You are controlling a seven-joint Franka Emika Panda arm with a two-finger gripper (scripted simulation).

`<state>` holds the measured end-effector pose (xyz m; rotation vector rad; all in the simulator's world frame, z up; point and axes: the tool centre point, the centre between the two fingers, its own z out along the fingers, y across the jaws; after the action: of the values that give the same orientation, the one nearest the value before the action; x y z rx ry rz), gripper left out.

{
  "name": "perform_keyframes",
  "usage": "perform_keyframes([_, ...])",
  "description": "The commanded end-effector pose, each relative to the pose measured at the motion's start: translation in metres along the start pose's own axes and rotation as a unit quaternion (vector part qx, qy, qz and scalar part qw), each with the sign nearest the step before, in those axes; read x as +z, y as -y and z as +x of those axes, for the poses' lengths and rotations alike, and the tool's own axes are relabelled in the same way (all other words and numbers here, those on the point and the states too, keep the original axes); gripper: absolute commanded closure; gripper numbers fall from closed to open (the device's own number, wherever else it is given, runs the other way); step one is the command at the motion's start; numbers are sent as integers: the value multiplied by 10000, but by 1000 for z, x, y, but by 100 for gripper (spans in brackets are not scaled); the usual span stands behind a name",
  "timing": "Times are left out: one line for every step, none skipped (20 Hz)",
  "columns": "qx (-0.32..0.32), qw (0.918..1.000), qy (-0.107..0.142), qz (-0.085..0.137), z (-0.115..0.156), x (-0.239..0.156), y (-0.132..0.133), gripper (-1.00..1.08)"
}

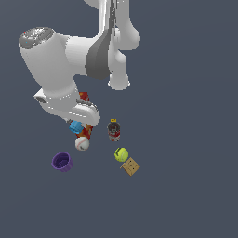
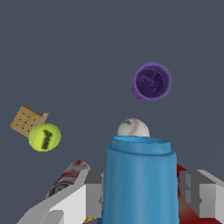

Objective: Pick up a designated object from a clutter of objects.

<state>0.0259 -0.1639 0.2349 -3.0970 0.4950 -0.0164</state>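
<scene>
The designated object, a bright-blue stubby cylinder (image 2: 140,179), is tipped on its side between my gripper's two grey fingers (image 2: 94,192), which press against its sides. In the exterior view the blue cylinder (image 1: 76,126) shows just under the white hand, in front of the tall red box (image 1: 87,131). My gripper (image 1: 77,123) is shut on it. The clutter of objects lies around and below. I cannot tell whether the cylinder rests on the floor.
A white baseball (image 1: 82,143) lies beside the red box, and a purple cup (image 1: 62,161) sits further toward the exterior view's left. A dark red-labelled can (image 1: 114,130), a yellow-green tennis ball (image 1: 121,154) and a tan square (image 1: 130,166) sit to the right.
</scene>
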Motion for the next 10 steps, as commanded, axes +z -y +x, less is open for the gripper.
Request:
perform_keyframes([4, 10000, 8, -5, 5, -26, -15, 108])
perform_keyframes([7, 10000, 11, -7, 7, -36, -21, 108])
perform_keyframes([9, 10000, 14, -9, 9, -46, -27, 108])
perform_keyframes([11, 10000, 17, -11, 11, -56, -33, 108])
perform_keyframes([14, 10000, 20, -13, 14, -65, -38, 108])
perform_keyframes([16, 10000, 23, -16, 16, -75, -44, 108])
perform_keyframes([18, 10000, 26, -18, 18, -83, -49, 108])
perform_keyframes([19, 10000, 27, -19, 20, -92, -54, 108])
perform_keyframes([21, 10000, 30, -22, 22, -99, -58, 108])
perform_keyframes([22, 10000, 32, -23, 24, -106, -62, 108])
